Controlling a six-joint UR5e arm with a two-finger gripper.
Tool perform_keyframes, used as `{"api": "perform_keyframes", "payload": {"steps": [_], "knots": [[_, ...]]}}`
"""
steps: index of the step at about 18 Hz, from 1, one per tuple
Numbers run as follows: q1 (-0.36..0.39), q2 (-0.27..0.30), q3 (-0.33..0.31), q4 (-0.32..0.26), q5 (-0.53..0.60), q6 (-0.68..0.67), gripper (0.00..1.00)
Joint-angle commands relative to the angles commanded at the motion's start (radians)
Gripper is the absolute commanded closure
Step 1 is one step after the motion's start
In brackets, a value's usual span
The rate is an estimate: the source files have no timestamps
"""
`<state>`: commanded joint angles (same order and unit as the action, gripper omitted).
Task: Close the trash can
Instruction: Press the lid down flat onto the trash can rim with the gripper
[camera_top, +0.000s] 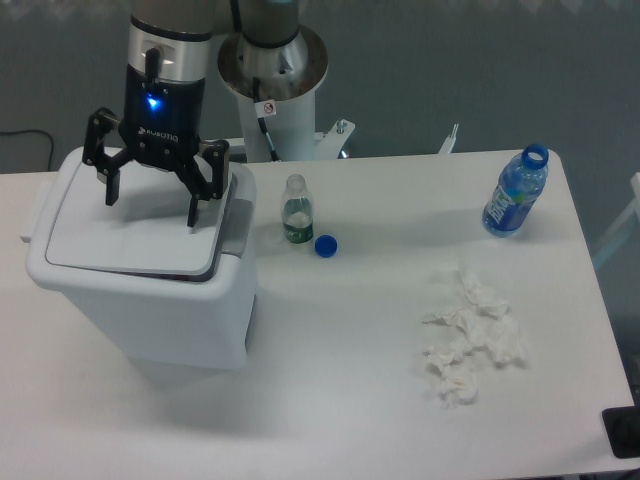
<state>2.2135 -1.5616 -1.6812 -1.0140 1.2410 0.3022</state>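
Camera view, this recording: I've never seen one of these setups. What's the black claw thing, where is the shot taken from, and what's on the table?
The black claw is the gripper of a single robot arm. It has two fingers, spread open here, and holds nothing. One fixed camera looks down at the table from the front. The gripper sits just over the flat lid of the trash can, a big white bin at the left; the lid looks nearly or fully down. Also on the table: a small clear bottle standing uncapped, a blue cap beside it, a blue bottle at the far right, and crumpled tissues.
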Motion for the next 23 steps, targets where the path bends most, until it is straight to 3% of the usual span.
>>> {"api": "perform_keyframes", "payload": {"steps": [23], "knots": [[0.005,-0.028,0.000,0.000,0.012,0.002,0.00]]}}
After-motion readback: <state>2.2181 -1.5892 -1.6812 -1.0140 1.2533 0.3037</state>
